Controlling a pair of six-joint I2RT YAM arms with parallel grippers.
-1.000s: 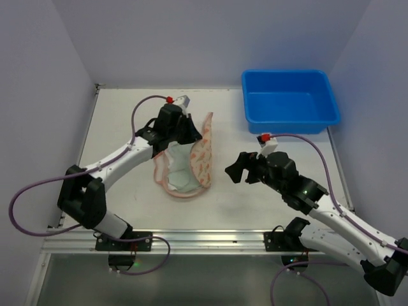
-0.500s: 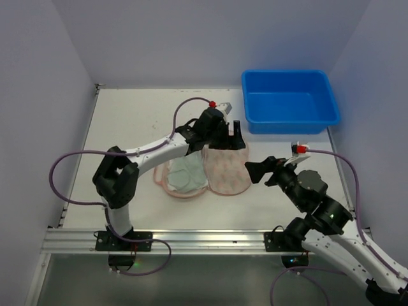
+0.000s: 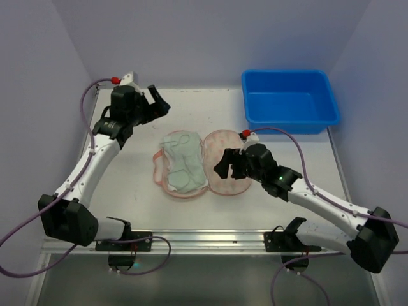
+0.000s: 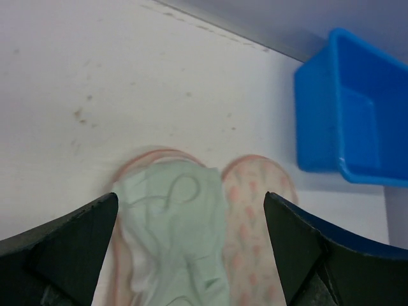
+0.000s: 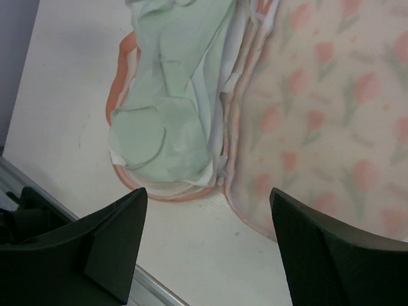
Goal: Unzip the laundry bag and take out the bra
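White tabletop [image 3: 127, 204] fills my view, with grey walls behind it. Nearest the near edge, the right gripper [image 3: 224, 167] sits over the middle of the table with its fingers spread wide and nothing between them. On the right wrist camera it is above the seam where the two halves of the laundry bag [image 3: 223, 137] meet. It does not touch the fabric.

The bag lies unzipped and folded out flat at mid-table. Its right half shows the pink-and-green print. Its left half cradles the bra [image 3: 185, 162], a pale, crumpled bundle inside the pink trim.

Further back, near the far left corner, the left gripper [image 3: 159, 102] hangs well apart from the bag, claw wide and empty. A blue tub [image 3: 287, 126] stands in the far right corner.
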